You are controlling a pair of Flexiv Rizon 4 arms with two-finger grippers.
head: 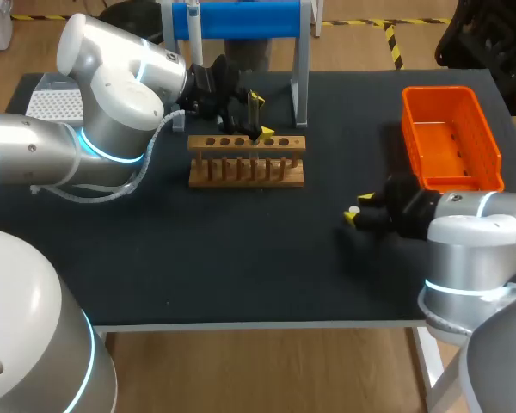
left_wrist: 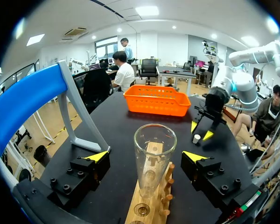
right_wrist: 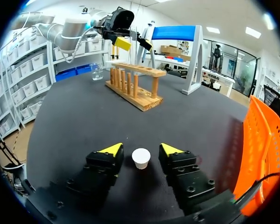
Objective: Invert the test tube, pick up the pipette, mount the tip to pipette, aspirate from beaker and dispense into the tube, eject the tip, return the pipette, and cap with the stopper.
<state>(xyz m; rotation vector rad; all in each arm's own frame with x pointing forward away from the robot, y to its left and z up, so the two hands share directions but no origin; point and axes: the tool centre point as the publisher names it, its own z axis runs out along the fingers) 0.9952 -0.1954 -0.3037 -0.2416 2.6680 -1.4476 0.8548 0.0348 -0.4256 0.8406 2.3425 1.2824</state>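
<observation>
A clear glass test tube [left_wrist: 154, 154] stands mouth-up in the wooden rack [head: 246, 160]. My left gripper [head: 260, 116] hangs over the rack, open, with a finger on each side of the tube and not touching it. A small white stopper [right_wrist: 141, 157] sits on the black mat near the right side. My right gripper [right_wrist: 142, 151] is low over the mat, its yellow tips on either side of the stopper with a narrow gap on both sides. In the head view this gripper [head: 354, 213] is left of the orange basket. A pipette [head: 193, 21] hangs on the blue stand [head: 249, 19].
An orange basket [head: 451, 138] stands at the back right. A white tip box [head: 50, 103] sits at the back left, partly behind my left arm. A small glass beaker [right_wrist: 96, 72] stands beyond the rack. The stand's grey legs [head: 299, 86] rise just behind the rack.
</observation>
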